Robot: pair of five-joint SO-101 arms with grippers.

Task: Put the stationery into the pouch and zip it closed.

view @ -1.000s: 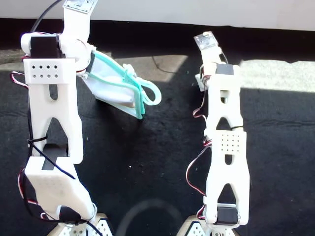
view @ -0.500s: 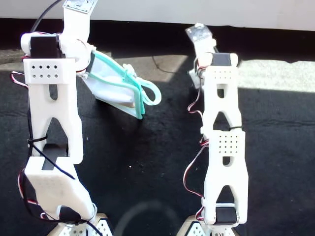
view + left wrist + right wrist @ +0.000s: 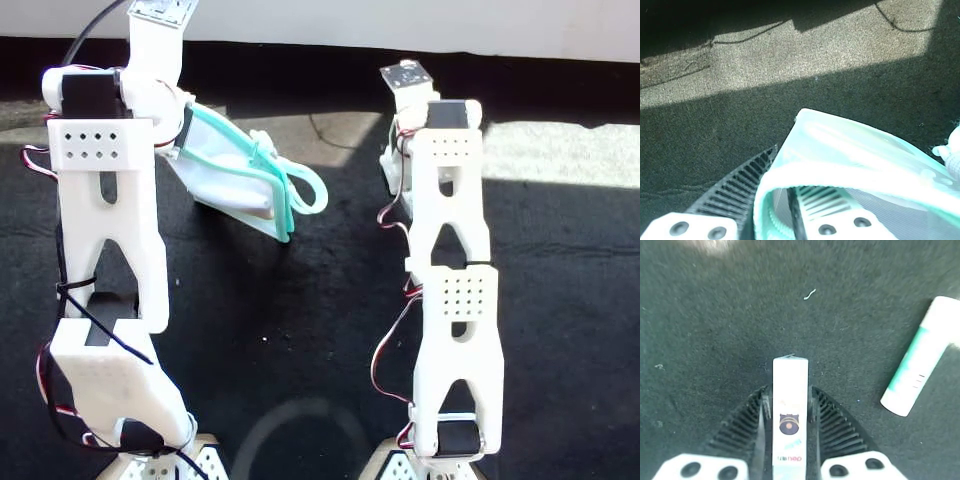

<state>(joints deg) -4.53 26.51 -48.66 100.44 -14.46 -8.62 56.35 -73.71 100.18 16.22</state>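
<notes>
The pouch [image 3: 240, 180], translucent with teal trim, hangs tilted beside the left arm [image 3: 105, 200] in the high view. My left gripper [image 3: 785, 172] is shut on the pouch's [image 3: 855, 165] teal rim, its ribbed fingers [image 3: 735, 192] on either side of that edge. My right gripper [image 3: 789, 390] is shut on a white rectangular block [image 3: 790, 405] with small print. The block stands lengthwise between the ribbed pads over the dark mat. A white and teal tube [image 3: 917, 357] lies on the mat a short way off to the side of that gripper.
A dark mat [image 3: 320, 300] covers the table, with sunlit patches [image 3: 560, 150] toward the back. A thin cable [image 3: 900, 22] runs across the lit strip. The right arm [image 3: 450, 200] stands upright at centre right, with open mat between the two arms.
The right arm's upper part and wrist have swung a little to the left. The left arm and the pouch have stayed put.
</notes>
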